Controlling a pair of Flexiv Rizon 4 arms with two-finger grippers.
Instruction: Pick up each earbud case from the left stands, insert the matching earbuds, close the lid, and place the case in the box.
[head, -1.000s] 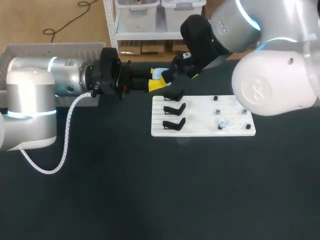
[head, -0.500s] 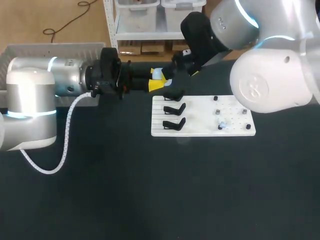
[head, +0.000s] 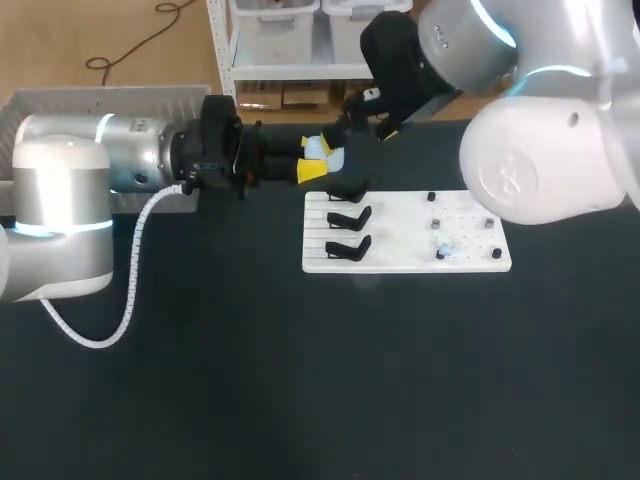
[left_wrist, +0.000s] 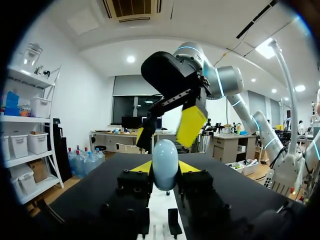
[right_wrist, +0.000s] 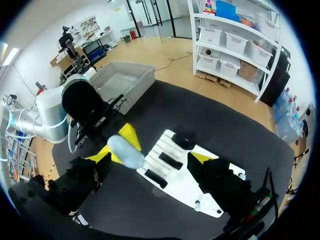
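One pale blue oval earbud case (left_wrist: 165, 161) clamped between yellow tips of left gripper (left_wrist: 165, 170), held off table near far left corner of white slotted board (head: 400, 262). Right gripper (right_wrist: 150, 156) close by case, fingers spread wide, grasping nothing. Three black stands (head: 348, 216) on board (five small black pegs (head: 437, 224) alongside). One grey slatted box (head: 100, 98) behind left arm.

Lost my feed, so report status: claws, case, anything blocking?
Left claw shut on earbud case, beside the white stand board. Right claw open, close above the case. Nothing else in the way.
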